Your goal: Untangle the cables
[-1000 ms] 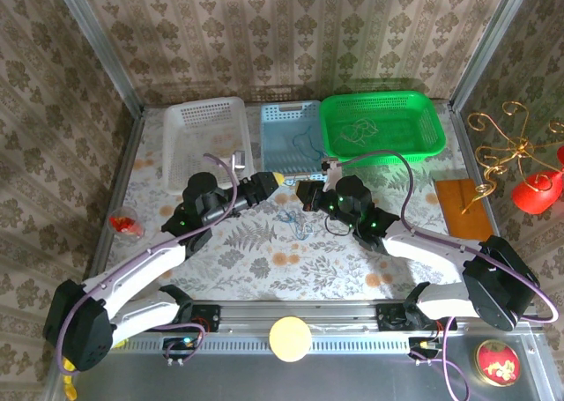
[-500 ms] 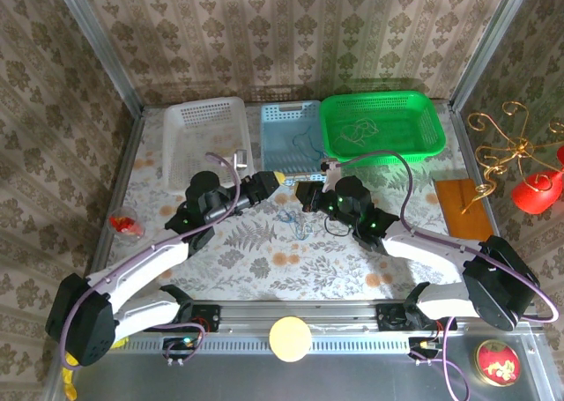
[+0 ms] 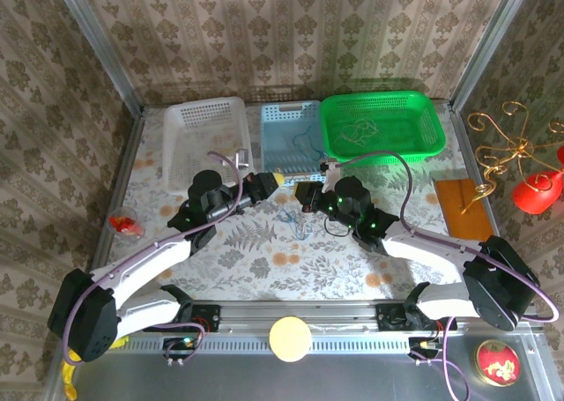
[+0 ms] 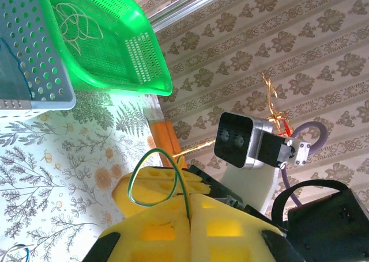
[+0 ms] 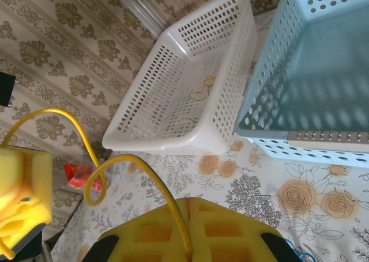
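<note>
In centre of top view the left gripper [image 3: 270, 181] and the right gripper [image 3: 305, 193] are closed on the same yellow-green cable [image 5: 130, 158], w/ a small cable tangle [image 3: 298, 223] just below them on the surface [image 3: 264, 262], and more cables [image 3: 357, 132] in the green basket [image 3: 425, 135] at upper right.

Both arms stretch forward and bend inward, their wrists close together. The left hand [image 3: 271, 181] and right hand [image 3: 305, 193] point toward each other, each with its yellow pads [image 4: 155, 233] pressed tight together.
</note>
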You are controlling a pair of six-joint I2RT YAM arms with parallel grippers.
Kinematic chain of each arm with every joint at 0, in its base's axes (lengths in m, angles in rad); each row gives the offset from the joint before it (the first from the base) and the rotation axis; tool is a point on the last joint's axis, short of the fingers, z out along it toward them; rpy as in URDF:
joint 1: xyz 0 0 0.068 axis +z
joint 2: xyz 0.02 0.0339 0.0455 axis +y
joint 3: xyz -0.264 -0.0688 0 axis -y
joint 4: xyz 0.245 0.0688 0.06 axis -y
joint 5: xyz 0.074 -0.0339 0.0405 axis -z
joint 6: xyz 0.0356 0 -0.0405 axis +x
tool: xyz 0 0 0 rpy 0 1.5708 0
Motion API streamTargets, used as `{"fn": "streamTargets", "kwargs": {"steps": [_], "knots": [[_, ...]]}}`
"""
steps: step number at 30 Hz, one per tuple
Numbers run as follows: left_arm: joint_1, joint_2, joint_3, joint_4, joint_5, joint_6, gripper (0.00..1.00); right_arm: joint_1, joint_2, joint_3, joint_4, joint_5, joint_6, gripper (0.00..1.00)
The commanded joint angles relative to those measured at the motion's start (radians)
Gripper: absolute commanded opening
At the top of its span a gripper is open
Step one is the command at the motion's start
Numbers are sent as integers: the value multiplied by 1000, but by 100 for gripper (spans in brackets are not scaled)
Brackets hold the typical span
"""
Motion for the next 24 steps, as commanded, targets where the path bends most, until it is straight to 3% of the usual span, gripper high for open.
{"fn": "streamTargets", "kwargs": {"steps": [1,6,12,17,24], "knots": [[12,-10,69,53,16,26,0,6,-10,-8,7,10,-10,2],[59,-21,153,94,48,20,0,6,18,-63,51,42,8,8],[178,-13,238,123,101,-14,0,7,56,-108,93,62,31,12],[303,17,291,133,155,-17,0,6,59,-116,88,64,38,31],[472,87,336,127,224,20,0,5,32,-111,35,82,39,45]]}}
